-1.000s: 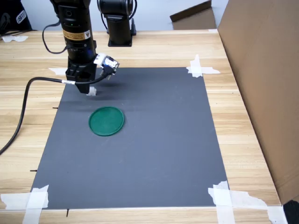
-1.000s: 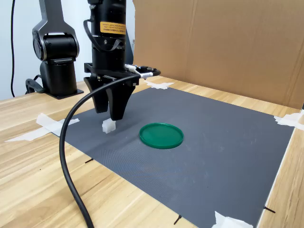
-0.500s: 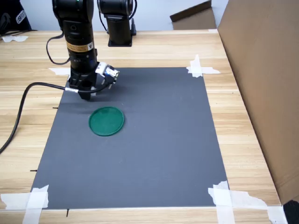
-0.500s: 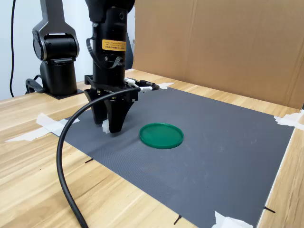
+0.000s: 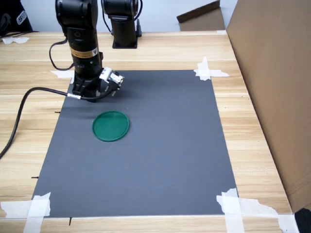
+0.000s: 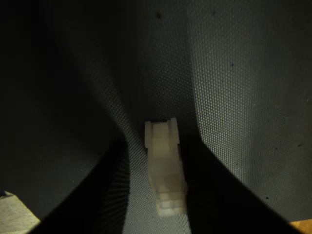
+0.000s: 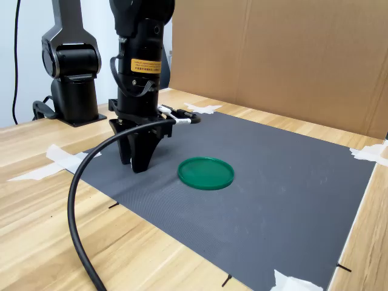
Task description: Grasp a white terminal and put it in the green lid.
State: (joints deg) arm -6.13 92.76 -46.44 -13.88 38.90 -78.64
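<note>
Hand (image 7: pixel 137 165) lowered to the grey mat (image 5: pixel 160 160), fingertips at the mat surface. In the wrist view the white terminal (image 6: pixel 165 170) is seen between the two dark fingers (image 6: pixel 214 195), which stand apart on either side; contact cannot be told. Green lid (image 5: pixel 111 125) lies flat on the mat, near the hand, apart from it. Wooden counter (image 5: pixel 262 145) beneath.

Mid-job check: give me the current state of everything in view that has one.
Gripper: down at the mat, jaws open, straddling the terminal.
Terminal: lying on the mat between the jaws, not lifted.
Lid: flat on the mat, empty.
Mat: flat, corners taped to the table.
</note>
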